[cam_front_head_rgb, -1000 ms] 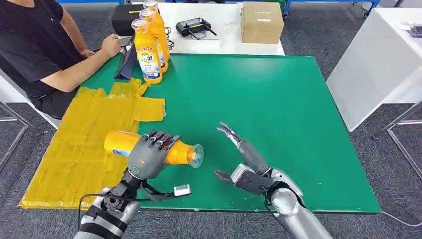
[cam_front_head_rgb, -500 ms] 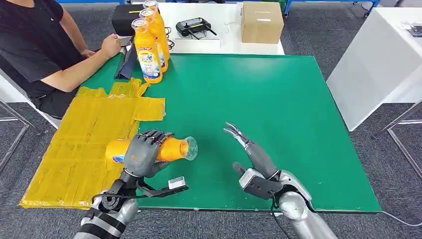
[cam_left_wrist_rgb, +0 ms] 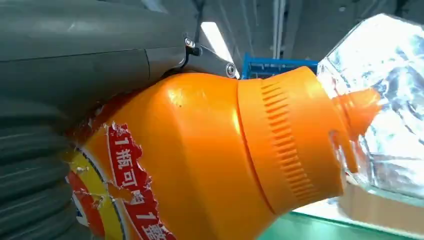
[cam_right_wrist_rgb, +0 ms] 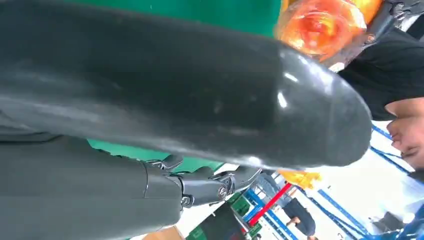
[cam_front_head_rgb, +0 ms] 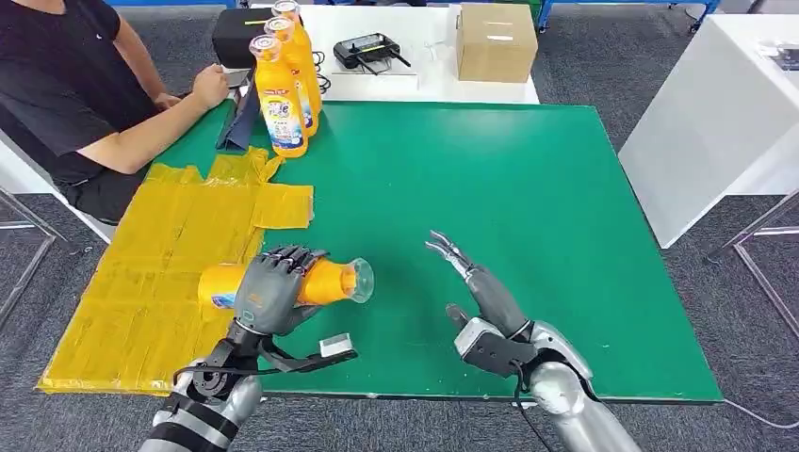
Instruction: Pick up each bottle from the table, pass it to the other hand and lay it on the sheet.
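orange bottle [cam_front_head_rgb: 325, 282]: lower left of frame, lying sideways in the left hand [cam_front_head_rgb: 271, 287], base over the yellow sheet [cam_front_head_rgb: 141, 282], clear cap toward the middle
left hand: fingers wrapped over the bottle's body
right hand [cam_front_head_rgb: 482, 301]: lower centre, fingers apart and straight, holding nothing
handling: likely rigid plastic, smooth and a bit slippery, label torn; best held round the wide body, not the cap
change: bottle has edged left and up toward the sheet since a second ago; right hand drew back; barely any shift in the last half second
other bottles [cam_front_head_rgb: 283, 75]: upright, upper left

Left hand [cam_front_head_rgb: 271, 287] clenched, right hand [cam_front_head_rgb: 476, 306] splayed
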Robot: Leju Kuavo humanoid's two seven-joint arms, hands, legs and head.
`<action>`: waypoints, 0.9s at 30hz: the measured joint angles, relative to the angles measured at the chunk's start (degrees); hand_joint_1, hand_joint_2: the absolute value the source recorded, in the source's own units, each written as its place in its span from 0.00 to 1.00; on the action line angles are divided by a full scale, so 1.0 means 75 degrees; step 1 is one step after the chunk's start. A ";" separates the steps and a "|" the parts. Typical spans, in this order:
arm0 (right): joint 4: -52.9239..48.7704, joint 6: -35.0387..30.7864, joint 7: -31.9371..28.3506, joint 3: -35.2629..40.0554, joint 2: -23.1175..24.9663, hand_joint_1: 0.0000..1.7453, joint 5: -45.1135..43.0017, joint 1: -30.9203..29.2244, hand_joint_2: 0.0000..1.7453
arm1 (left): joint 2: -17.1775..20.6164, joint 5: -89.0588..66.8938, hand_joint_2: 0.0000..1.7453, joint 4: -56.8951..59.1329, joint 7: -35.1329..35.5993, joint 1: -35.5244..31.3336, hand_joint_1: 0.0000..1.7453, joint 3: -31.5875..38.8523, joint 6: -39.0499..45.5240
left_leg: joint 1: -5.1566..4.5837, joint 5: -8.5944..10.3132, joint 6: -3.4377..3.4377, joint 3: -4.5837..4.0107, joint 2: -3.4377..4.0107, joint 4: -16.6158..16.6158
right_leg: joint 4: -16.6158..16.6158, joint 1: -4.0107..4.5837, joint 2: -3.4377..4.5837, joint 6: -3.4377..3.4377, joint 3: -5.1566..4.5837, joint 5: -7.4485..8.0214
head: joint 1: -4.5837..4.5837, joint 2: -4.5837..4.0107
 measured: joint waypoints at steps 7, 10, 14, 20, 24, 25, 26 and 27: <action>0.0020 0.0163 -0.0055 0.0087 -0.0026 0.00 -0.0216 -0.0291 0.00 | 0.0440 0.0293 1.00 0.2323 -0.0018 -0.0942 1.00 0.0728 0.0117 | 0.0003 0.0002 -0.0002 0.0014 0.0009 0.0000 | 0.0019 0.0001 0.0004 -0.0001 0.0000 0.0001 | 0.0000 0.0000; 0.0020 0.0163 -0.0064 0.0125 -0.0099 0.00 -0.0236 -0.0287 0.00 | 0.0627 0.0225 1.00 0.3294 -0.0155 -0.1143 1.00 0.0991 0.0195 | 0.0003 0.0003 -0.0003 0.0014 0.0012 0.0000 | 0.0021 0.0004 0.0004 -0.0002 -0.0002 0.0000 | -0.0003 0.0000; 0.0020 0.0163 -0.0067 0.0166 -0.0154 0.00 -0.0242 -0.0287 0.00 | 0.0711 0.0103 1.00 0.3911 -0.0187 -0.1300 1.00 0.1061 0.0242 | 0.0001 0.0003 -0.0003 0.0010 -0.0001 -0.0002 | 0.0021 -0.0004 0.0000 -0.0003 0.0004 -0.0002 | 0.0000 0.0000; 0.0020 0.0163 -0.0064 0.0216 -0.0198 0.00 -0.0242 -0.0288 0.00 | 0.0711 0.0045 1.00 0.4278 -0.0126 -0.1450 0.00 0.1119 0.0096 | 0.0000 0.0001 -0.0002 0.0031 0.0001 -0.0002 | 0.0017 -0.0007 0.0000 -0.0003 0.0029 -0.0002 | 0.0000 0.0000; 0.0023 0.0160 -0.0067 0.0236 -0.0245 0.00 -0.0236 -0.0285 0.00 | 0.0729 0.0071 0.00 0.4354 -0.0208 -0.1468 0.00 0.1122 -0.0085 | 0.0000 0.0002 -0.0003 0.0039 0.0000 -0.0003 | 0.0022 -0.0006 0.0000 -0.0004 0.0033 -0.0001 | -0.0003 0.0000; 0.0020 0.0160 -0.0067 0.0236 -0.0254 0.00 -0.0233 -0.0283 0.00 | 0.0729 0.0130 0.00 0.4362 -0.0287 -0.1468 0.00 0.1125 -0.0096 | 0.0000 0.0003 -0.0005 0.0039 0.0000 -0.0002 | 0.0023 -0.0005 0.0000 -0.0004 0.0033 -0.0001 | -0.0003 0.0000; 0.0023 0.0160 -0.0067 0.0236 -0.0262 0.00 -0.0227 -0.0282 0.00 | 0.0731 0.0291 0.00 0.4362 -0.0483 -0.1462 0.00 0.1131 -0.0111 | 0.0000 0.0004 -0.0006 0.0039 0.0000 -0.0003 | 0.0023 -0.0005 0.0000 -0.0004 0.0034 -0.0001 | 0.0000 0.0000; 0.0023 0.0157 -0.0067 0.0236 -0.0271 0.00 -0.0221 -0.0281 0.00 | 0.0731 0.0585 0.00 0.4359 -0.0748 -0.1453 0.00 0.1154 -0.0152 | 0.0001 0.0006 -0.0010 0.0039 0.0000 -0.0003 | 0.0026 -0.0004 0.0000 -0.0004 0.0035 -0.0001 | 0.0000 0.0000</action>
